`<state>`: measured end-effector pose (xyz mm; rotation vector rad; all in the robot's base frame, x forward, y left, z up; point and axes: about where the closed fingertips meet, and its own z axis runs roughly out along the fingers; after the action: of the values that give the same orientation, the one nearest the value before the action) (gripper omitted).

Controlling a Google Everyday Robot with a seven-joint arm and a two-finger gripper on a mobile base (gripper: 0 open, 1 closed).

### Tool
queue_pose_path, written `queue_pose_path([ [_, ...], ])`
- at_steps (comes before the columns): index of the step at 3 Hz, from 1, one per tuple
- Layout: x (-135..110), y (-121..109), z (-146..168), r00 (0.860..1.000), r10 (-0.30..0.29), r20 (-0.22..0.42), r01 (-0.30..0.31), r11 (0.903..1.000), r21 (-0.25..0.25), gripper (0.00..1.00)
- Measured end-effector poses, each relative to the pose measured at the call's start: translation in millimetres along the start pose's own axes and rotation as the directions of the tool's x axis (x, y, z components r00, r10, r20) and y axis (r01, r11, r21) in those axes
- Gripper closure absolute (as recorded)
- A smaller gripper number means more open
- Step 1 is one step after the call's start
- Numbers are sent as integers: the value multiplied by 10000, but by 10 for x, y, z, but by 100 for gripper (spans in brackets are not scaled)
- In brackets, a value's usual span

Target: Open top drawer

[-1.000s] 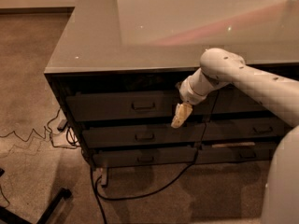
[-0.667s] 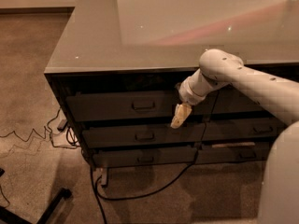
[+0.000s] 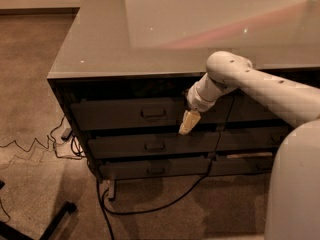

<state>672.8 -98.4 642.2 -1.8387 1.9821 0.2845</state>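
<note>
Note top drawer (image 3: 115, 115) apparently shut under table (image 3: 100, 44) edge. Locate tool (image 3: 189, 123) at 4 o'clock of its pull (image 3: 153, 113), apart from it. Cannot tell whether spread or pressed together. Judge gripping pull and drawing out both left.

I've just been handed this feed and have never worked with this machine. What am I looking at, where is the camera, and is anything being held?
A single camera looks down on a grey cabinet; where it is mounted is not known. The white tube coming in from the right is the robot's arm, and the pale bulk at lower right is probably its body. The tan tip of the arm is its hand. It hangs in front of the top drawer, near the lower edge and to the right of the small metal pull. I can see nothing held in it. The top drawer does not look pulled out. The lower drawers sit beneath it. The glossy countertop reflects light. Black cables trail across the carpet.
</note>
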Motion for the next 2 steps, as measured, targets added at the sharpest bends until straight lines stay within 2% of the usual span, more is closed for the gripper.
queue_pose_path([
  [2,98,380,-268,9972,-227,-717,195,9988,-442,65],
])
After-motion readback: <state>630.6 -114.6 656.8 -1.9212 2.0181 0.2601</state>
